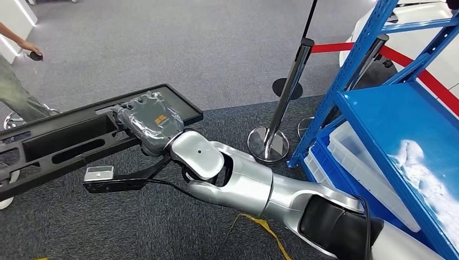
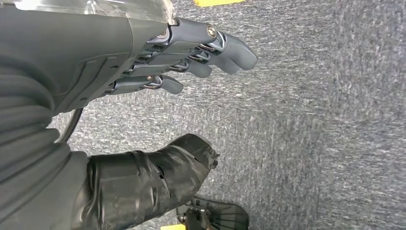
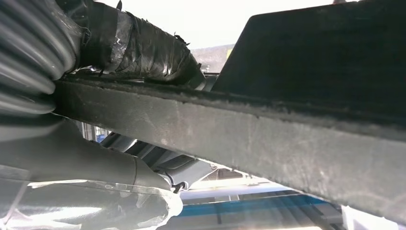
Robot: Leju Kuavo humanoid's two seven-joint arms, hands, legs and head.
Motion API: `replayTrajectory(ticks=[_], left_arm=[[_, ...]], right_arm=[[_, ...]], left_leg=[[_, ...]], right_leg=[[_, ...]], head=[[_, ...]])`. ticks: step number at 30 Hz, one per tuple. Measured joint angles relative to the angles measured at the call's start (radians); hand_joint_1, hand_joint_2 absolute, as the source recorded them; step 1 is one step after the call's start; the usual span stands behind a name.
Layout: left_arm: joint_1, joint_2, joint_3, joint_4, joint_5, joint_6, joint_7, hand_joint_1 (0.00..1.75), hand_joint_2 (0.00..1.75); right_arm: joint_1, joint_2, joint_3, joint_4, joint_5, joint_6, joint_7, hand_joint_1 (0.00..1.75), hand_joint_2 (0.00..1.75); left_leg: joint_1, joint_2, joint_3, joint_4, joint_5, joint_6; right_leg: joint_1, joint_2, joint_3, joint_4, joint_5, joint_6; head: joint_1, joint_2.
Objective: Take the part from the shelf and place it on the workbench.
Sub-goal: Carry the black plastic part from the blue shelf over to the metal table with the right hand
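A long black moulded part (image 1: 59, 143), tray-like with slots, hangs above the grey carpet at the left of the head view. My right hand (image 1: 151, 123), wrapped in clear plastic, grips it near its right end, with the silver right arm reaching in from the lower right. In the right wrist view the taped thumb (image 3: 139, 45) lies on one side of the part's thick edge (image 3: 287, 148) and the fingers (image 3: 158, 158) curl on the other side. My left hand (image 2: 158, 62) hangs over the carpet with fingers apart and holds nothing.
A blue metal shelf (image 1: 379, 108) stands at the right, with white bins (image 1: 357, 157) on its lower level. Two chrome stanchion posts (image 1: 287, 92) with a red belt (image 1: 411, 65) stand beside it. A person's arm (image 1: 21, 46) shows at the upper left.
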Motion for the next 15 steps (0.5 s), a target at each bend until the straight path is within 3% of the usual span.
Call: replayTrajectory(ticks=[1,3,7,9,11,12,13,14,15], left_arm=[[0.0,0.0,0.0,0.0,0.0,0.0,-0.001,0.0,1.75],[-0.002,-0.001,0.0,0.0,0.0,0.0,-0.004,0.0,1.75],[-0.002,-0.001,-0.001,0.0,0.0,0.001,-0.006,0.0,1.75],[-0.003,-0.001,-0.001,0.0,0.0,0.003,-0.007,0.0,1.75],[-0.002,-0.001,-0.001,0.0,0.0,0.01,-0.004,0.0,1.75],[0.0,-0.001,-0.001,0.0,0.001,0.017,-0.001,0.0,1.75],[0.002,-0.001,-0.001,0.0,0.002,0.028,0.003,0.0,1.75],[0.004,-0.001,-0.001,0.0,0.003,0.04,0.007,0.0,1.75],[0.005,-0.001,-0.001,0.0,0.003,0.052,0.011,0.0,1.75]], right_arm=[[-0.001,0.0,0.0,0.0,0.0,0.0,0.0,1.75,1.75],[-0.004,0.0,0.0,-0.002,0.0,-0.001,0.0,1.75,1.75],[-0.006,0.0,0.0,-0.008,0.0,-0.001,0.001,1.75,1.75],[-0.007,0.001,0.0,-0.009,0.0,-0.001,0.0,1.75,1.75],[-0.006,0.002,0.0,-0.01,0.0,-0.001,0.0,1.75,1.75],[-0.004,0.002,0.0,-0.009,0.0,-0.001,0.0,1.75,1.75],[-0.001,0.002,0.0,-0.009,0.0,-0.001,0.0,1.75,1.75],[0.0,0.002,0.0,-0.009,-0.001,-0.001,0.001,1.75,1.75],[0.001,0.002,0.0,-0.009,-0.003,-0.001,0.001,1.75,1.75]], left_leg=[[-0.001,-0.002,0.009,0.0,-0.007,-0.002],[-0.001,-0.004,0.018,-0.003,-0.018,-0.011],[0.001,-0.001,0.017,0.031,-0.018,-0.031],[0.004,0.003,-0.038,0.125,-0.035,-0.04],[0.008,0.004,-0.123,0.236,-0.079,-0.05],[0.011,0.005,-0.156,0.262,-0.1,-0.055],[0.015,0.006,-0.174,0.258,-0.109,-0.06],[0.019,0.007,-0.177,0.225,-0.095,-0.064],[0.023,0.01,-0.168,0.168,-0.053,-0.068]], right_leg=[[0.005,0.001,0.026,-0.066,0.03,-0.007],[0.012,0.002,0.062,-0.151,0.049,-0.017],[0.008,0.002,0.103,-0.185,0.035,-0.033],[0.004,-0.001,0.128,-0.192,0.025,-0.038],[0.001,-0.002,0.148,-0.193,0.012,-0.039],[-0.001,-0.002,0.159,-0.192,0.003,-0.038],[-0.003,-0.001,0.171,-0.191,-0.006,-0.035],[-0.006,0.0,0.183,-0.189,-0.017,-0.032],[-0.008,0.001,0.195,-0.186,-0.028,-0.027]], head=[[-0.002,0.0],[-0.003,0.0],[-0.005,0.0],[-0.008,0.0],[-0.009,0.0],[-0.01,0.0],[-0.01,0.0],[-0.01,0.0],[-0.01,0.0]])
